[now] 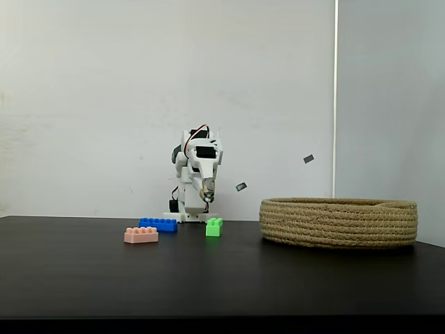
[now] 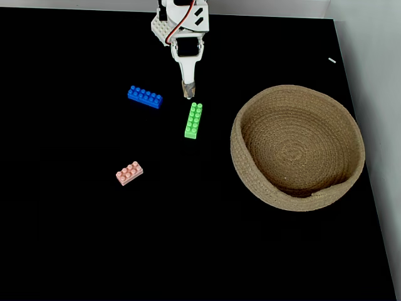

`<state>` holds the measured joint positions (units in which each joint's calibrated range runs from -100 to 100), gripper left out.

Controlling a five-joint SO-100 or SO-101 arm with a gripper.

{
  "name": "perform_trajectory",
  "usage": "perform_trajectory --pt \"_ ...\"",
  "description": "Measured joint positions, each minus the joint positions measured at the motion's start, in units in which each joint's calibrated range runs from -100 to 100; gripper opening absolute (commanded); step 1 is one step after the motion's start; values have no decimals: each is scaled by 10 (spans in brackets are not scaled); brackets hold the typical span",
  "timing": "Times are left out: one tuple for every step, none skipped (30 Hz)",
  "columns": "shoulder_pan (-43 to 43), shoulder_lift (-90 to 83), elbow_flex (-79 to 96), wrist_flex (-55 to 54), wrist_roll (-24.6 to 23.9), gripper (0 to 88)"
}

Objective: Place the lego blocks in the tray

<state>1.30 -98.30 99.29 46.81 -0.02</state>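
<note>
on the black worktop [image 2: 75,238] the coiled rope tray [image 2: 351,125] sits near the right edge, well apart from the blue brick [image 2: 145,97], green brick [image 2: 193,120] and pink brick [image 2: 129,173], while the pincer [image 2: 187,91], fingers together and holding nothing, hangs just beyond the green brick's far end.

From above we find the tray [image 2: 297,148] near the tabletop's [image 2: 75,251] right edge; three lego blocks [image 2: 193,120] lie left of it. The arm [image 2: 182,22] stands at the far edge.
</note>
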Motion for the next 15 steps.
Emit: perform_trajectory --pt "0 0 0 0 0 3" --pt "0 0 0 0 0 3" --pt "0 0 0 0 0 3" --pt "0 0 0 0 0 3" --pt "0 0 0 0 0 3" --pt "0 0 0 0 0 3" --pt "0 0 0 0 0 3" --pt "0 0 0 0 0 3" --pt "0 0 0 0 0 3" --pt "3 0 0 0 0 3" --pt "7 0 0 0 0 3" --pt "10 0 0 0 0 4" --pt "11 0 0 0 -4 4" --pt "11 0 0 0 -7 7" --pt "10 0 0 0 -13 14"
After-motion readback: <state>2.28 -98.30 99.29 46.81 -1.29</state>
